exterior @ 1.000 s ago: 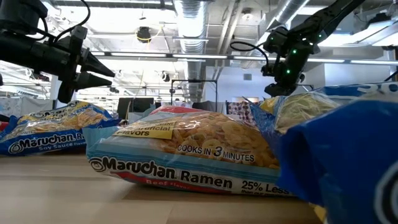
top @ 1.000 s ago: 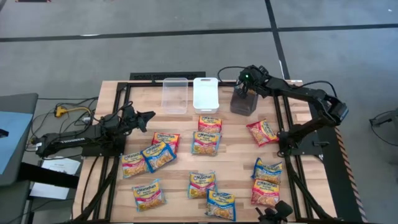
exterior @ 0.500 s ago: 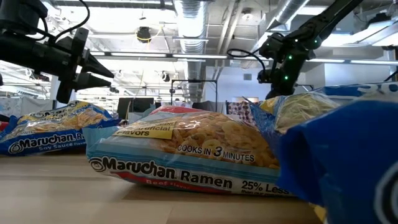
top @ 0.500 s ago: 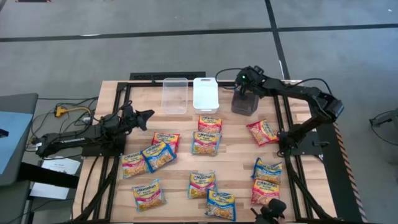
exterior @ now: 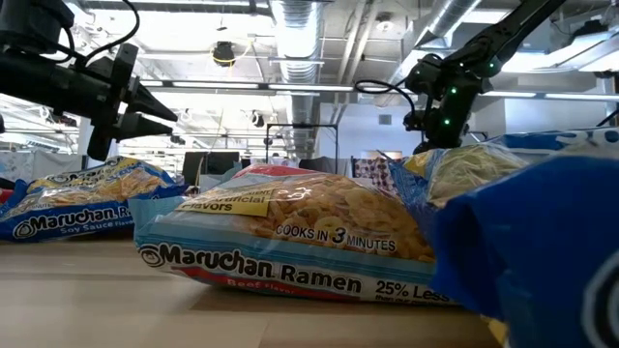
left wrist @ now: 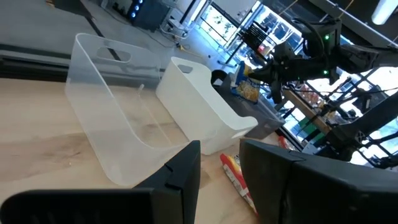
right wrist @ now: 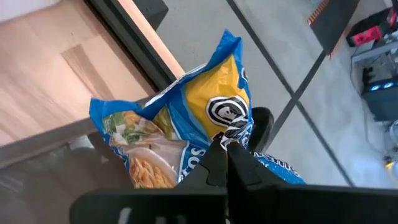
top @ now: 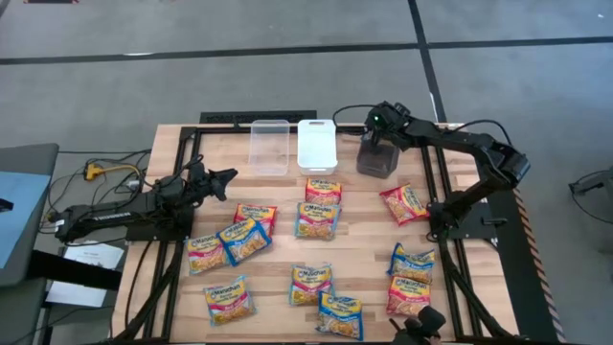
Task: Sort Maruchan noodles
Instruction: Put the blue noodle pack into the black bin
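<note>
Several Maruchan noodle packets (top: 319,204) lie flat across the middle and near half of the wooden table. My right gripper (right wrist: 227,148) is at the far right, over the dark-grey bin (top: 375,161), and is shut on a blue-and-yellow packet (right wrist: 199,106). My left gripper (top: 230,177) waits at the table's left side, level and open with nothing between its fingers (left wrist: 186,171). It points toward the clear bin (left wrist: 106,124). My right gripper pinches the blue packet by its crimped edge (right wrist: 233,129) between its two shut fingers. The fingers slant down from the table's right side. The packet hangs from them, off the table, over the dark-grey bin.
A clear bin (top: 269,146) and a white bin (top: 317,144) stand side by side at the far edge, left of the dark-grey one. Black frame rails (top: 182,153) run along the table's sides. In the low view a red-banded packet (exterior: 290,237) lies close to the camera.
</note>
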You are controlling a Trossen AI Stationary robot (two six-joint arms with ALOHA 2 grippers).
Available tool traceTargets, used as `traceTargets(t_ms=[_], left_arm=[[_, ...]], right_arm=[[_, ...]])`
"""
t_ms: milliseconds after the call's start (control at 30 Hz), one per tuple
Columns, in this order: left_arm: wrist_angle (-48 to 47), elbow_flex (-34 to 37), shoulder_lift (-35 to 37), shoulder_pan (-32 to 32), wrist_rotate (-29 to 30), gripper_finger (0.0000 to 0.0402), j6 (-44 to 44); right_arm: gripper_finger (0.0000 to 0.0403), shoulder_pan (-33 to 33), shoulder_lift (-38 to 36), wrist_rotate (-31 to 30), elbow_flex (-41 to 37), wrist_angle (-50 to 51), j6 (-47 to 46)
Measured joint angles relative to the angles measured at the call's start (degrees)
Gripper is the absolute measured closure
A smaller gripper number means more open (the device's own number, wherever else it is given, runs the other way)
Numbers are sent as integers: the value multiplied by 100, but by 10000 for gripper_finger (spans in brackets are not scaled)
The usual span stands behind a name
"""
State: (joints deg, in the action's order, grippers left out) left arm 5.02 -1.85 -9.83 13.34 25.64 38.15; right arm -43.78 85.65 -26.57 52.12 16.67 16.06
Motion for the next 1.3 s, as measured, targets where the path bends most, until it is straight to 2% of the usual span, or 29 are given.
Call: traceTargets(t_ms=[767, 1000, 1133, 1300], left_arm=[[0, 0, 1, -2, 58, 301, -1], [2, 0, 1, -1, 53, 301, 96], [2, 0, 1, 0, 50, 301, 281], [2, 0, 1, 1, 38, 301, 315]], right_arm=[[288, -141, -4, 124, 0, 127, -169], [260, -113, -9, 144, 385, 533, -720], [258, -37, -11, 677, 871, 982, -779], [261, -155, -13, 2040, 1049, 991, -1175]])
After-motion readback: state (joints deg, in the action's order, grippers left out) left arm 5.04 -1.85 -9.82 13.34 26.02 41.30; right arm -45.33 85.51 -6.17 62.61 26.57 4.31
